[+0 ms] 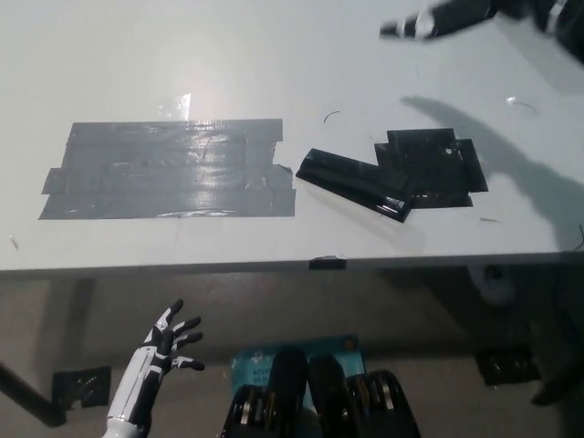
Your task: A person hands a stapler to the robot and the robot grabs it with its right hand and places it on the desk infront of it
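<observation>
At the lower left, below the desk's near edge, the white left hand (pixel 169 339) rests with its forearm rising from the bottom of the view – fingers spread and apart, holding nothing. Above it on the white desk (pixel 274 64) lies a broad patch of grey tape (pixel 169 170), laid in overlapping strips, its surface catching the light. Just to the right of the tape's end lies the black stapler (pixel 351 182), flat on the desk, long and slightly slanted, its left tip near the tape and its right end touching or overlapping a patch of black tape (pixel 433 167). Nothing grips the stapler. A small dark tab (pixel 328 264) sits on the desk's front edge below it. At the upper right the black right hand (pixel 422 24) reaches in from the corner, high above the desk and well apart from the stapler – it is blurred, so whether its fingers are wide or closed cannot be told. Its shadow falls across the desk's right side.
</observation>
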Controlling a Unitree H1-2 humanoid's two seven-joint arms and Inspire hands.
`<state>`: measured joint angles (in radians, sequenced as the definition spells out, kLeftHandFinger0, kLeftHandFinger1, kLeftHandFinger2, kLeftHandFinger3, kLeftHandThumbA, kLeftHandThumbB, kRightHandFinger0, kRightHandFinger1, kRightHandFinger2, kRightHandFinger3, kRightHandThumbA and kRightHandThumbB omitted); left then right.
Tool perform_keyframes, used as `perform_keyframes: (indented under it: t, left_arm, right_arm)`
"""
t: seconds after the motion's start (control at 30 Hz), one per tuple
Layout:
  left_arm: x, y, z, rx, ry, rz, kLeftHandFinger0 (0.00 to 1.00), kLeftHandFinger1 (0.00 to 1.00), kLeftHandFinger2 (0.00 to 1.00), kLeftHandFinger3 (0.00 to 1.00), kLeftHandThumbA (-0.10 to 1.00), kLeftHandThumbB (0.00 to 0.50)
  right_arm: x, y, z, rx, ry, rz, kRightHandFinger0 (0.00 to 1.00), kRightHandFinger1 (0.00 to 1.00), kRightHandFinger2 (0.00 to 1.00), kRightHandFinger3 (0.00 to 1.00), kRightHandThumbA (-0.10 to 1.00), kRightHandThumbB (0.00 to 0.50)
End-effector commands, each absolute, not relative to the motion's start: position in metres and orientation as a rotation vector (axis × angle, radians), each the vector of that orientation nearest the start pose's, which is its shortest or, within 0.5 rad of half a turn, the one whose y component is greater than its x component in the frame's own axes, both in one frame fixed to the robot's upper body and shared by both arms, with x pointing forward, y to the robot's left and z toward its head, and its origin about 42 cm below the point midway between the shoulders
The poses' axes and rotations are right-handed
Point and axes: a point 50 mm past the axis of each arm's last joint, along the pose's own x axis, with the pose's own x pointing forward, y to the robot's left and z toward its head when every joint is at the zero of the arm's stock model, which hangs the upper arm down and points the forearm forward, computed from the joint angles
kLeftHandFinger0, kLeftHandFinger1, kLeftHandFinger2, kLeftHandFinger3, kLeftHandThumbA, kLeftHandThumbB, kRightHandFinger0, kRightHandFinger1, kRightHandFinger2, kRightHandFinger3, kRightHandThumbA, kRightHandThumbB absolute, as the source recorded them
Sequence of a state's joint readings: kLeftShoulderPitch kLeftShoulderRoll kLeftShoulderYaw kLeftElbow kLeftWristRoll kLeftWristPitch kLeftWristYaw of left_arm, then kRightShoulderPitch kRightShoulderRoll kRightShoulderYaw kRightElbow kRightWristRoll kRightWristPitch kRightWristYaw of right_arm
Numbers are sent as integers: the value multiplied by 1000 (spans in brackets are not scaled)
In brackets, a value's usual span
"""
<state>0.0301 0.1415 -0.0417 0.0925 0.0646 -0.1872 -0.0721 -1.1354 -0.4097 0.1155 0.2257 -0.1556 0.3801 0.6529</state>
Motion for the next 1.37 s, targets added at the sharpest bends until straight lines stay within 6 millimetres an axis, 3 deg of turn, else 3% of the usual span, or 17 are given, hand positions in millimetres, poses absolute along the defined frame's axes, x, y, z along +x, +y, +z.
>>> perform_keyframes:
  t: [0.0, 0.07, 0.17, 0.2, 0.3, 0.4, 0.47, 0.53, 0.57, 0.67, 0.77, 0.8, 0.83, 0.97, 1.13, 1.23, 1.33]
  left_arm:
    - [277, 244, 88, 196, -110, -146, 593, 831, 871, 1000, 1000, 480]
    - [279, 243, 90, 208, -118, -144, 591, 824, 870, 1000, 1000, 475]
    - [283, 243, 91, 205, -121, -140, 591, 822, 870, 1000, 1000, 500]
    - [284, 243, 91, 205, -122, -141, 591, 822, 870, 1000, 1000, 500]
    - [284, 243, 91, 208, -127, -144, 658, 850, 888, 1000, 1000, 498]
    - [279, 243, 86, 211, -127, -146, 950, 1000, 1000, 1000, 1000, 500]
    - [272, 244, 82, 212, -126, -149, 1000, 1000, 1000, 1000, 1000, 500]
    - [268, 244, 81, 208, -122, -153, 1000, 1000, 1000, 1000, 1000, 500]
    - [268, 243, 79, 198, -114, -154, 1000, 1000, 1000, 1000, 1000, 500]
    - [267, 243, 77, 184, -100, -161, 1000, 1000, 1000, 1000, 1000, 500]
    - [267, 244, 77, 176, -99, -164, 1000, 1000, 1000, 1000, 1000, 500]
    - [267, 244, 77, 176, -101, -163, 1000, 1000, 1000, 1000, 1000, 500]
    - [265, 245, 76, 181, -104, -163, 1000, 1000, 1000, 1000, 1000, 500]
    - [260, 246, 74, 183, -97, -164, 1000, 1000, 1000, 1000, 1000, 500]
    - [260, 249, 76, 184, -98, -150, 1000, 1000, 1000, 1000, 1000, 500]
    - [261, 248, 78, 184, -106, -149, 1000, 1000, 1000, 1000, 1000, 500]
    - [262, 248, 78, 184, -109, -149, 1000, 1000, 1000, 1000, 1000, 500]
  right_arm:
    - [451, -223, 547, -700, -521, 492, 1000, 1000, 1000, 1000, 804, 500]
    - [422, -229, 547, -631, -641, 508, 1000, 1000, 1000, 1000, 786, 498]
    - [363, -233, 526, -563, -826, 516, 1000, 1000, 1000, 1000, 940, 499]
    - [359, -233, 524, -567, -836, 514, 1000, 1000, 1000, 1000, 940, 499]
    - [305, -233, 484, -619, -909, 506, 1000, 1000, 1000, 1000, 1000, 473]
    - [267, -230, 430, -565, -861, 560, 1000, 1000, 1000, 1000, 1000, 430]
    - [245, -223, 383, -480, -752, 566, 1000, 1000, 1000, 1000, 1000, 398]
    - [239, -221, 359, -419, -666, 567, 1000, 1000, 1000, 1000, 1000, 393]
    - [237, -220, 329, -346, -546, 561, 1000, 1000, 1000, 1000, 1000, 371]
    - [231, -218, 284, -254, -400, 532, 1000, 1000, 1000, 1000, 1000, 347]
    - [233, -215, 253, -208, -326, 502, 1000, 1000, 1000, 1000, 1000, 336]
    - [234, -214, 242, -184, -304, 492, 1000, 1000, 1000, 1000, 1000, 301]
    - [235, -211, 213, -122, -235, 470, 1000, 1000, 1000, 1000, 1000, 262]
    - [237, -204, 155, -44, -96, 415, 1000, 1000, 1000, 1000, 1000, 219]
    - [250, -204, 121, -110, 7, 389, 1000, 1000, 1000, 1000, 1000, 244]
    - [252, -207, 110, -170, 38, 381, 1000, 1000, 1000, 1000, 1000, 295]
    - [252, -208, 106, -199, 51, 385, 1000, 1000, 1000, 1000, 1000, 302]
